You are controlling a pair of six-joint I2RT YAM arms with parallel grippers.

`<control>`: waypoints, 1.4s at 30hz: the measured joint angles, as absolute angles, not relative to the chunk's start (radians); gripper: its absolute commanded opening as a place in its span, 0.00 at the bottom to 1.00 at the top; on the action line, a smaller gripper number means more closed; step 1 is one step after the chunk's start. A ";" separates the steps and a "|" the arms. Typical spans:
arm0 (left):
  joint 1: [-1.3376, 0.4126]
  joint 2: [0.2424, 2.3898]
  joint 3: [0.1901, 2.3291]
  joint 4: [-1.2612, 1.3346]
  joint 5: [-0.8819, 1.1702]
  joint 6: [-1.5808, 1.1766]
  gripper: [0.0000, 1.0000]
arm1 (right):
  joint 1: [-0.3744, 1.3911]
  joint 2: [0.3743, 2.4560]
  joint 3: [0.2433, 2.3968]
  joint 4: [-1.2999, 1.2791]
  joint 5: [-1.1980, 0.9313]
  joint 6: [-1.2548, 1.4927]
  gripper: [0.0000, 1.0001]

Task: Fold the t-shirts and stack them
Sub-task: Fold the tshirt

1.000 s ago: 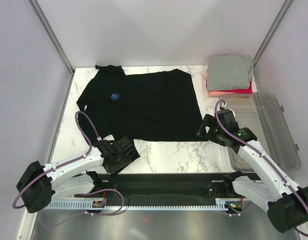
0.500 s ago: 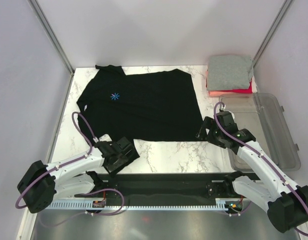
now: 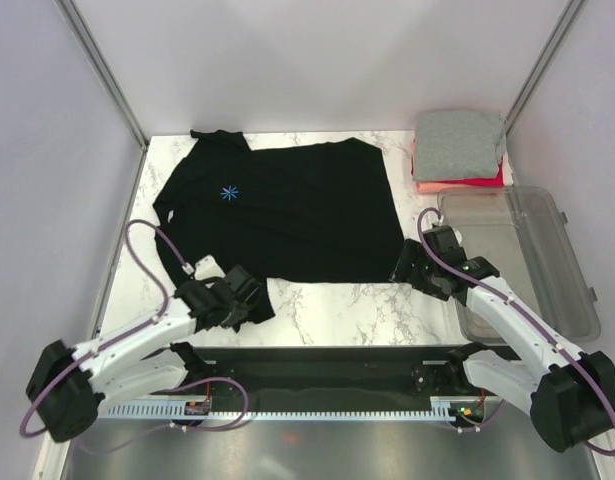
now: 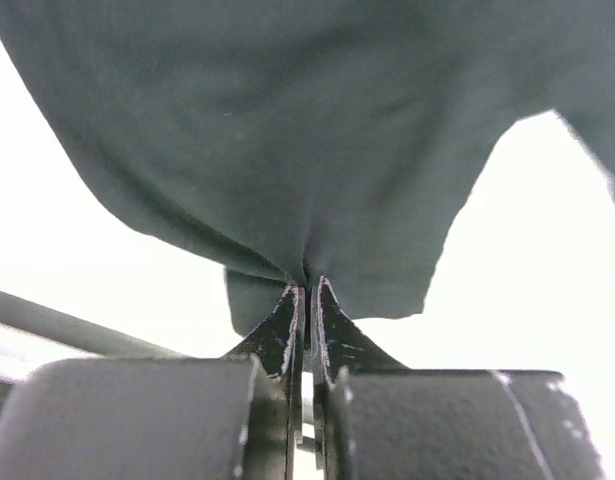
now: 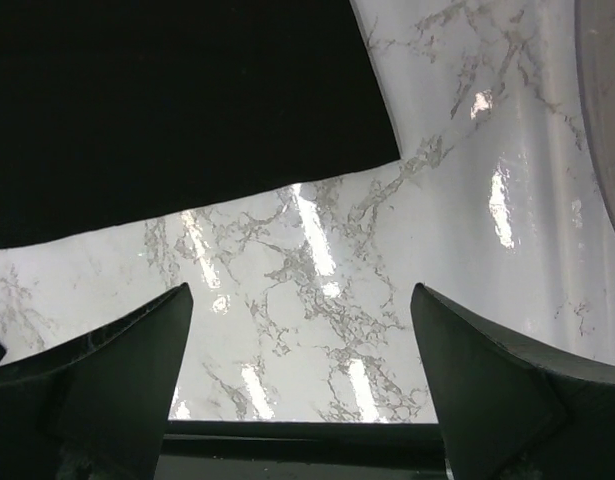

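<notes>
Left tool (image 3: 249, 302) sat at the lower left corner of the black t-shirt (image 3: 287, 215) in the top view, its tips lost against the dark cloth, so its grip could not be judged from there. The left arm ran low from the lower left of the frame up toward the middle, a purple cable looped above it. The right arm rose from the lower right and bent inward, putting the right tool (image 3: 403, 268) just beside the shirt's lower right corner. The shirt lay spread over the white marbled desk (image 3: 337, 300), a small blue mark on its chest at upper left. At upper right the grey t-shirt (image 3: 459, 145) lay folded on top of the red-pink t-shirt (image 3: 457, 183), with a clear plastic bin (image 3: 577, 300) just below the stack.

Only the left wrist view settled the grip: the left tool (image 4: 307, 295) was clenched on a pinch of the black t-shirt (image 4: 307, 150), fingers pressed together, the cloth rising from them and filling the upper frame.

The right wrist view showed the right tool (image 5: 301, 292) released, its two dark fingers wide apart at the lower corners with bare desk (image 5: 437, 200) between them. The black t-shirt (image 5: 167, 110) covered the upper left, its hem corner above the gap and apart from both fingers.
</notes>
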State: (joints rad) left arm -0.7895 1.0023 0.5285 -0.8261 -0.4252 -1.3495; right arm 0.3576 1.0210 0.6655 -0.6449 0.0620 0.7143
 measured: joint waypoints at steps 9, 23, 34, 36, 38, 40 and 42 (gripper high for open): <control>-0.637 0.714 0.599 -0.884 -0.464 -1.225 0.03 | 0.358 1.156 0.583 -0.531 0.091 0.752 0.93; -0.630 0.680 0.548 -0.888 -0.439 -1.165 0.03 | 0.363 1.293 0.585 -0.300 0.138 0.767 0.80; -0.630 0.665 0.543 -0.888 -0.439 -1.161 0.03 | 0.364 1.354 0.612 -0.299 0.229 0.810 0.43; -0.630 0.664 0.539 -0.888 -0.439 -1.161 0.03 | 0.364 1.364 0.614 -0.289 0.239 0.815 0.35; -0.630 0.663 0.533 -0.888 -0.438 -1.161 0.03 | 0.364 1.367 0.612 -0.284 0.245 0.819 0.28; -0.630 0.659 0.531 -0.888 -0.438 -1.161 0.03 | 0.363 1.367 0.611 -0.284 0.248 0.822 0.22; -0.630 0.657 0.530 -0.888 -0.438 -1.161 0.03 | 0.364 1.367 0.609 -0.284 0.250 0.826 0.18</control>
State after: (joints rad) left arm -0.6296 0.6567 0.5304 -0.8883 -0.4381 -1.1610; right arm 0.3637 1.3670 0.6090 -0.2836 0.2497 0.8257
